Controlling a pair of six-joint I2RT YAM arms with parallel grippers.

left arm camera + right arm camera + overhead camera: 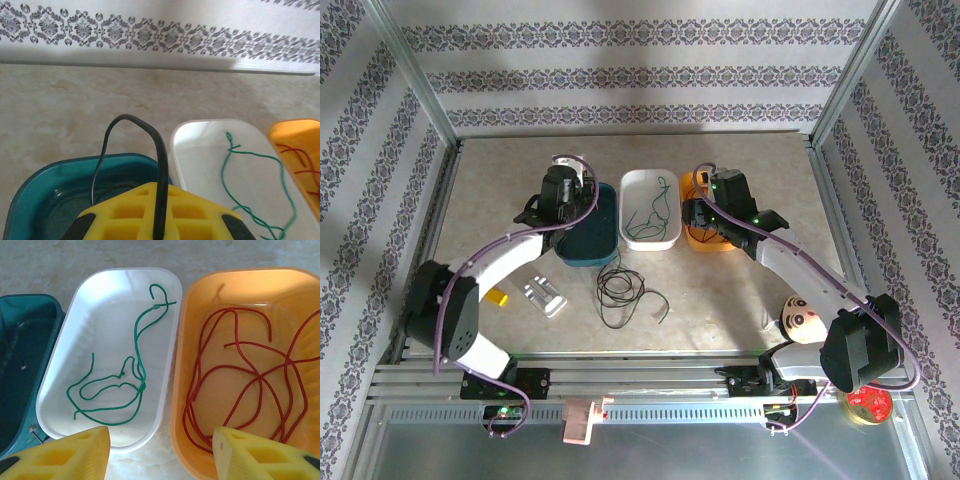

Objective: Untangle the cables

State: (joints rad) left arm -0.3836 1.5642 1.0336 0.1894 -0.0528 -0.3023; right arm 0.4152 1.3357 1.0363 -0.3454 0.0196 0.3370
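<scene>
While left gripper (159, 216) pinches black cable (161, 165) (over teal tray (45, 200)), right gripper (159, 442) gapes — empty

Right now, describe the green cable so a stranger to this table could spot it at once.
On the table three trays stand in a row. In the white tray, the middle one, lies the green cable, thin, looping and knotted. Its neighbours differ: red cables in the orange tray, a black cable in the teal tray.

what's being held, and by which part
Left gripper pinches the black cable by the near leg of its arch over the teal tray. Right gripper open, holding nothing.
</scene>
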